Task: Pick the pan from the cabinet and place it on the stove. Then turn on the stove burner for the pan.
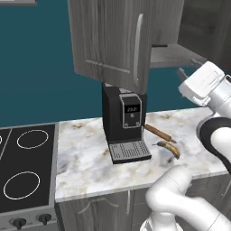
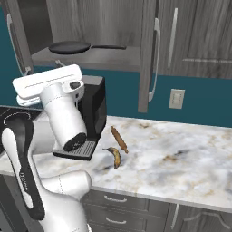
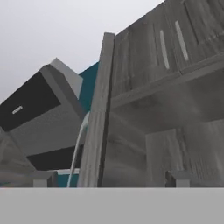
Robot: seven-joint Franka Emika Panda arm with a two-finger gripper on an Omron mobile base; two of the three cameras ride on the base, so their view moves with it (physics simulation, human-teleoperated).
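Observation:
The dark pan (image 2: pixel 70 46) lies on the grey shelf (image 2: pixel 90 58) of the open cabinet (image 2: pixel 147 54), its thin black handle pointing right. My gripper (image 3: pixel 110 178) is open and holds nothing. Its two fingertips (image 3: pixel 43 178) stand wide apart, and beyond them rises the edge of the open cabinet door (image 3: pixel 98 109) with its silver bar handle (image 3: pixel 78 144). From the left, the gripper (image 1: pixel 181 72) hangs just below the shelf (image 1: pixel 173 54), right of the door (image 1: pixel 113 40). The stove (image 1: pixel 27 167) lies at the far left, with the larger burner ring (image 1: pixel 21 185) near its front and knobs (image 1: pixel 18 222) below.
A black coffee machine (image 1: pixel 126 122) stands on the marble counter (image 1: pixel 81 158) under the open door. A rolling pin (image 1: pixel 158 133) and a banana (image 1: pixel 169 149) lie to its right. My own arm (image 2: pixel 63 118) rises in front of the machine.

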